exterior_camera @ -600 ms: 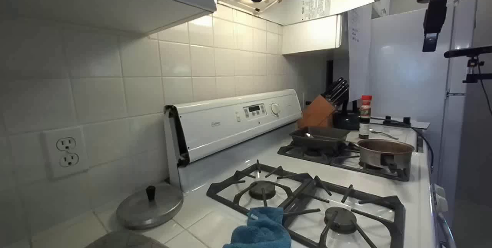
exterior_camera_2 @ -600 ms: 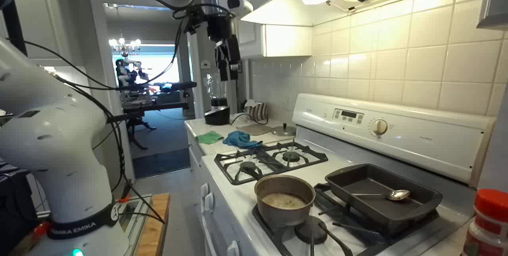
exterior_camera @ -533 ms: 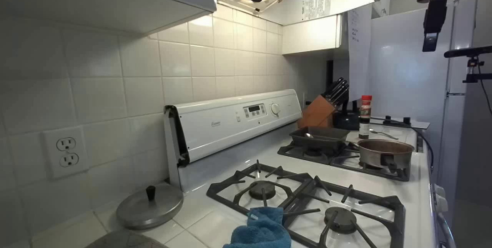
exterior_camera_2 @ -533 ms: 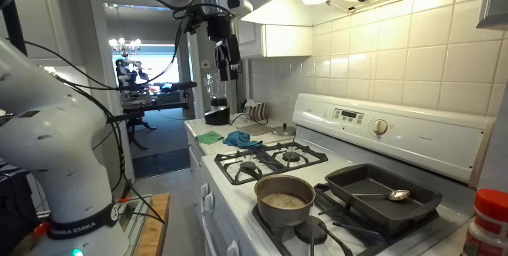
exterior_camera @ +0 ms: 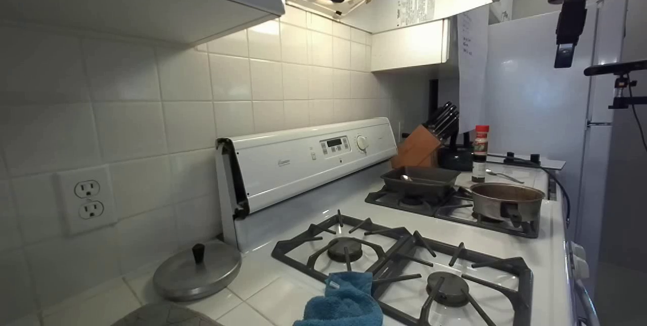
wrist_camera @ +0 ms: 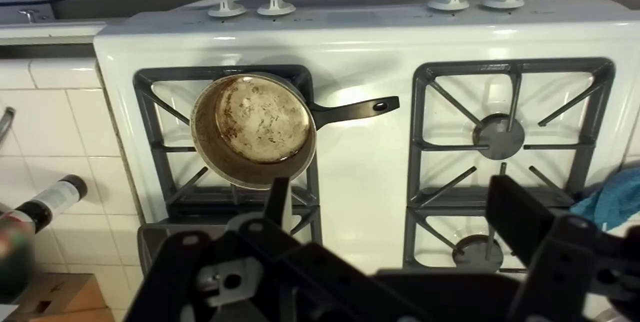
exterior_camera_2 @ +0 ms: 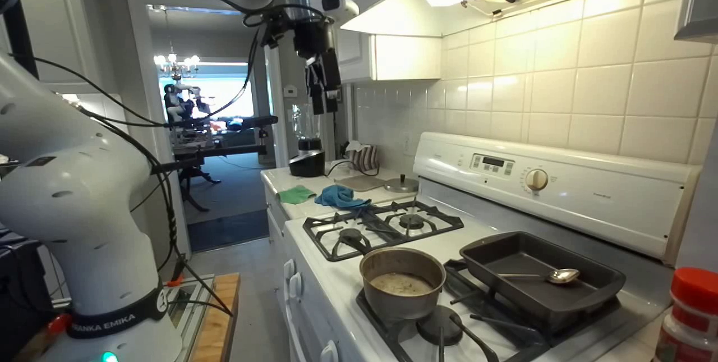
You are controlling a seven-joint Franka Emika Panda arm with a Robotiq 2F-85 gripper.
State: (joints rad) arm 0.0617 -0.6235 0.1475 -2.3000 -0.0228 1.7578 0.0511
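My gripper [wrist_camera: 390, 187] is open and empty, high above the stove. It also shows in both exterior views [exterior_camera_2: 324, 106] [exterior_camera: 564, 58], touching nothing. In the wrist view a metal saucepan [wrist_camera: 265, 117] with a black handle [wrist_camera: 355, 112] lies beyond the left finger; it sits on a front burner with shallow liquid inside. A dark baking dish [exterior_camera_2: 521, 261] stands on the back burner beside it, with a silver spoon [exterior_camera_2: 562, 276] in it. The burners with grates [exterior_camera_2: 412, 221] on the other half of the stove carry no pan.
A blue cloth [exterior_camera_2: 339, 197], green cloth [exterior_camera_2: 296, 195], pot lid [exterior_camera: 197, 275] and blender [exterior_camera_2: 307, 163] are on the counter. A red-capped bottle [exterior_camera: 480, 154] and knife block [exterior_camera: 417, 149] stand at the stove's other end. The range hood [exterior_camera_2: 392, 17] and cabinets hang overhead.
My gripper has shifted very slightly toward the tiled wall. The saucepan, dish, spoon and cloths have not moved.
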